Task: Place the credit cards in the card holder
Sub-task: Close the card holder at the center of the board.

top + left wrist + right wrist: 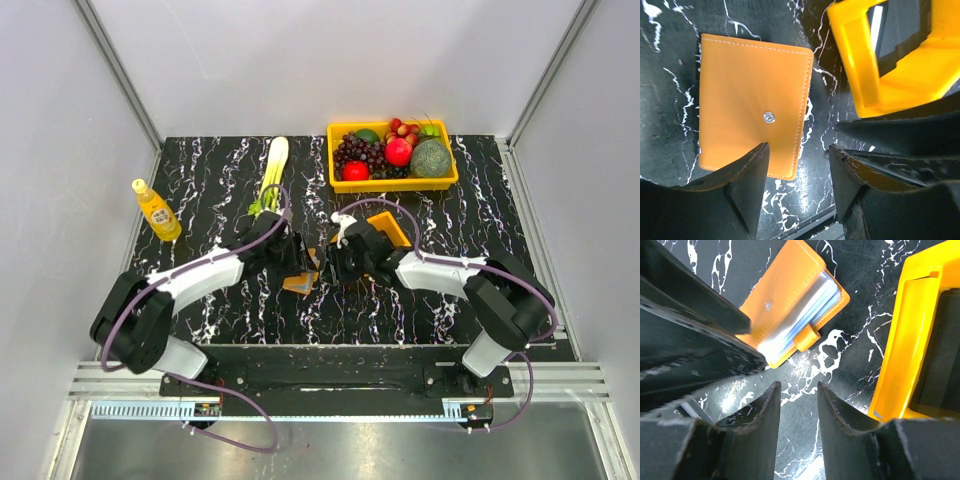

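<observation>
The orange card holder (747, 100) lies folded flat on the black marbled table, its snap stud facing up. My left gripper (799, 147) is open just over the holder's near corner. One of its fingers (747, 175) overlaps the holder's edge, and nothing lies between the jaws. In the right wrist view the card holder (790, 285) shows pale blue credit cards (792, 325) stacked between its covers, with a strap tab across them. My right gripper (799, 385) is open over bare table just short of that open side. From above, both grippers meet over the holder (300, 283).
A small orange raised-wall tray (390, 226) sits right behind the right gripper and shows close in both wrist views (890, 65) (920, 340). A yellow fruit basket (440, 183) stands at the back. A yellow bottle (157, 210) and a pale green vegetable (272, 170) are back left.
</observation>
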Robot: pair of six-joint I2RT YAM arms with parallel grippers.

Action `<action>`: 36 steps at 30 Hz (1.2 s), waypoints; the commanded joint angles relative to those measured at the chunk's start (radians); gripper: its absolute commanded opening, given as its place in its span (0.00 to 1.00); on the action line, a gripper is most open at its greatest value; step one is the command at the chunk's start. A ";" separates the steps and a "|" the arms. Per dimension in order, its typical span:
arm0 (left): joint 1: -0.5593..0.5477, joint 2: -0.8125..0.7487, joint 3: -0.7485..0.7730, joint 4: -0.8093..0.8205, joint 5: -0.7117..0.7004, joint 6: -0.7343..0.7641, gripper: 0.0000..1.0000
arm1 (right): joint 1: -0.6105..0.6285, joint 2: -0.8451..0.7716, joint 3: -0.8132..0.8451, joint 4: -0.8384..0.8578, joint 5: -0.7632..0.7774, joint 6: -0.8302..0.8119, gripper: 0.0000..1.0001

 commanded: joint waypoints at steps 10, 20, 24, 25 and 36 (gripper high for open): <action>0.004 0.000 -0.020 -0.036 -0.105 -0.022 0.51 | -0.004 0.051 -0.108 0.429 -0.090 -0.402 0.49; 0.002 -0.022 -0.058 -0.036 -0.147 -0.041 0.50 | -0.005 0.153 -0.088 0.443 -0.133 -0.585 0.49; 0.004 -0.020 -0.057 -0.060 -0.176 -0.031 0.50 | -0.005 0.161 -0.123 0.506 -0.181 -0.635 0.49; 0.004 -0.020 -0.057 -0.060 -0.176 -0.025 0.50 | -0.005 0.164 -0.137 0.538 -0.190 -0.635 0.49; 0.005 0.029 -0.023 -0.088 -0.170 0.010 0.50 | -0.004 0.253 -0.122 0.689 -0.204 -0.603 0.47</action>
